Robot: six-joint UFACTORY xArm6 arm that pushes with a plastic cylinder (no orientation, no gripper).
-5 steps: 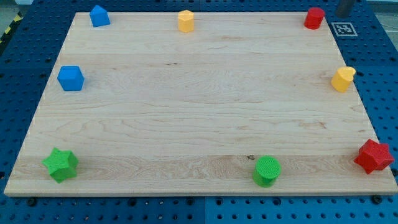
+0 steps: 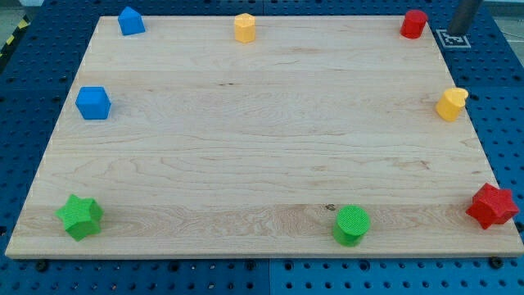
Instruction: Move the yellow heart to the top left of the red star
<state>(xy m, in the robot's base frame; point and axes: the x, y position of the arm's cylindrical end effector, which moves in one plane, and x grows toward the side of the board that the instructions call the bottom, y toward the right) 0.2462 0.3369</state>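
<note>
The yellow heart (image 2: 450, 104) sits near the board's right edge, about halfway up. The red star (image 2: 491, 206) sits at the bottom right corner, straight below the heart with a wide gap between them. My tip (image 2: 456, 34) is at the view's top right, just off the board's corner over the black-and-white marker, above the yellow heart and to the right of a red block (image 2: 413, 24). It touches no block.
A yellow block (image 2: 244, 27) sits at the top middle, a blue block (image 2: 130, 20) at the top left, a blue cube (image 2: 93, 103) at the left edge. A green star (image 2: 80, 217) is at the bottom left, a green cylinder (image 2: 352, 225) at the bottom.
The rod has come further into view at the top right, its tip moving down and a little right. No block has moved.
</note>
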